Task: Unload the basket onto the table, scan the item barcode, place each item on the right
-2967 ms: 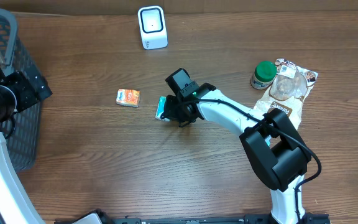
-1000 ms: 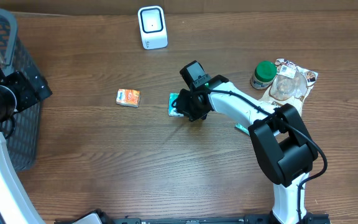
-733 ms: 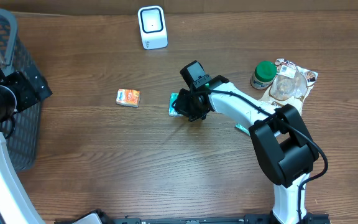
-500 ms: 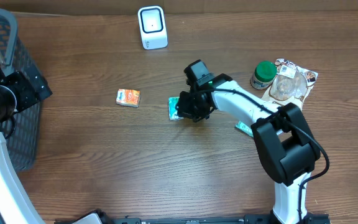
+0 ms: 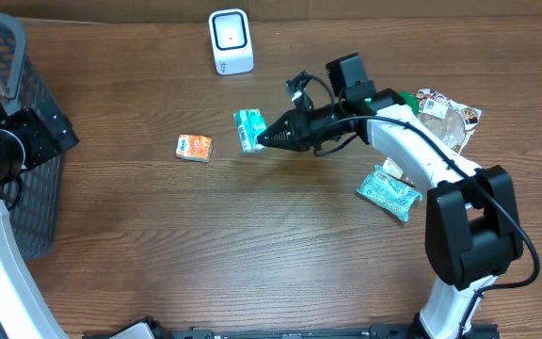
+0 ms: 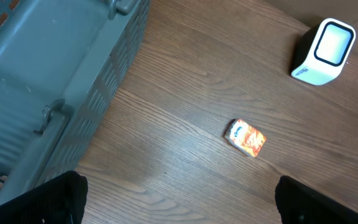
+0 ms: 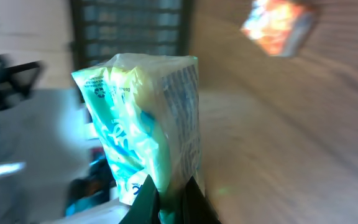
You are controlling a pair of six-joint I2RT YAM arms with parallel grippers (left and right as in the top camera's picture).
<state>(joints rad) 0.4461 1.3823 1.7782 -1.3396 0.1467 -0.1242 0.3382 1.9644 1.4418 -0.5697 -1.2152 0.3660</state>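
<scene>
While the right gripper (image 5: 263,138) is clamped on one end of the teal packet (image 5: 248,129), you have that packet up off the table, it seems, just right of the orange box (image 5: 195,148) and on the near side of the white scanner (image 5: 231,40), well apart from its window. In the right wrist view only the fingertips bite, low on the packet's edge, and the rest stands free above them. Judge it light and soft: a glossy film wrap over something yielding, likely to crinkle, sag or slide in so small a pinch. A hold across the fuller middle would steady it better, provided you leave the printed faces bare. The side face carries fine print, too blurred to say whether it is the barcode. Your left gripper (image 6: 179,208) hangs beside the basket (image 5: 7,56), fingers spread wide with nothing between them.
</scene>
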